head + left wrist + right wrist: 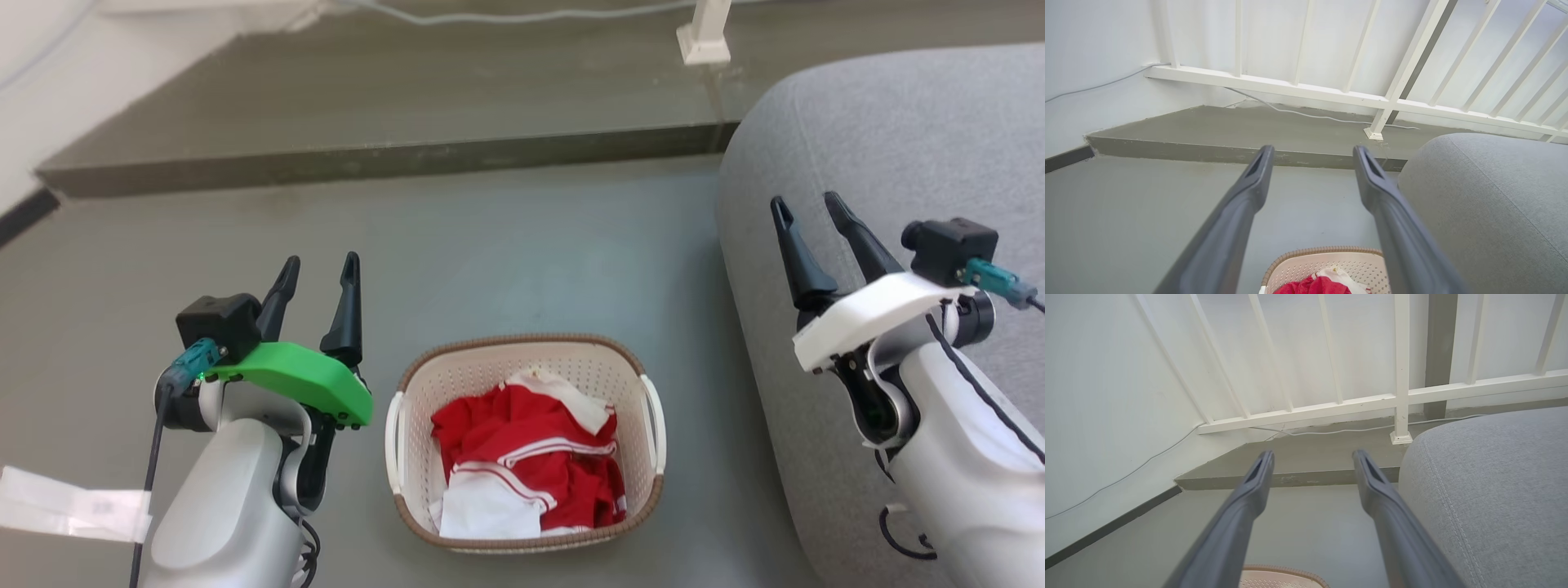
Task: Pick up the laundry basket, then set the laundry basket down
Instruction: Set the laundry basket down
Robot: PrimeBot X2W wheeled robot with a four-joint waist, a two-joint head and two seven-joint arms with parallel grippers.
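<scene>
Laundry basket on grey floor, red-white clothes inside. Left gripper and right gripper flank it, fingers spread, empty.

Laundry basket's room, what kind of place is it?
Probably a room in a home: a grey fabric sofa, a laundry basket holding red and white clothes on the floor, and a white railing.

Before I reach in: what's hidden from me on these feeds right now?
- Head view: floor of the laundry basket, covered by red and white clothes.
- Left wrist view: its near part, cut off by the bottom edge.
- Right wrist view: all but its far rim, same edge.
- Head view: print on the paper slip, too small.
</scene>
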